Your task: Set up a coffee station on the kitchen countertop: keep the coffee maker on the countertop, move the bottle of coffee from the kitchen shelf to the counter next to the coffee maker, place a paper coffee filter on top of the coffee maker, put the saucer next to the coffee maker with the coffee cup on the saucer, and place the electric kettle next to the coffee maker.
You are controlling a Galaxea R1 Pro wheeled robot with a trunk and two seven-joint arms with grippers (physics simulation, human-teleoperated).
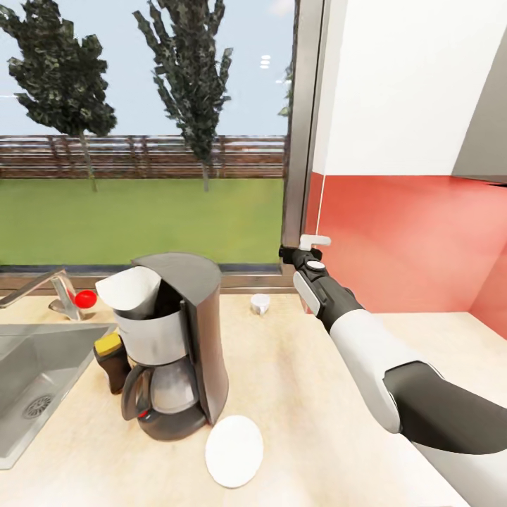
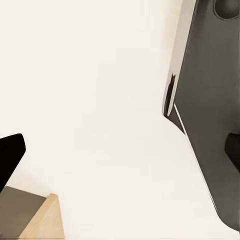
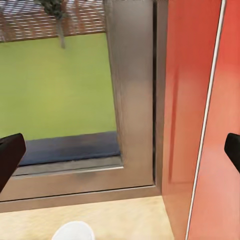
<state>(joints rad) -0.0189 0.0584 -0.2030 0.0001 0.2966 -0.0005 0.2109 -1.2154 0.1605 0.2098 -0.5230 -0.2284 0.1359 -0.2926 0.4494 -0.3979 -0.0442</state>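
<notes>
The coffee maker (image 1: 184, 352) stands on the kitchen countertop (image 1: 310, 394) beside the sink, with the paper coffee filter (image 1: 132, 291) resting in its top. The bottle of coffee (image 1: 111, 360) stands just left of it, touching or nearly so. In front of the machine the saucer (image 1: 234, 451) lies bare. Back near the window sill sits the coffee cup (image 1: 260, 303), whose rim (image 3: 74, 231) appears just below my open right gripper (image 3: 120, 152), which hovers right of and above it (image 1: 300, 248). My left gripper (image 2: 120, 152) is open and holds nothing. The electric kettle is out of view.
A steel sink (image 1: 35, 380) with a faucet (image 1: 42, 285) and a red knob (image 1: 85, 298) lies at the left. The window frame (image 1: 299, 127) and a red wall (image 1: 408, 239) close off the back. A grey panel (image 2: 205, 100) stands close to the left gripper.
</notes>
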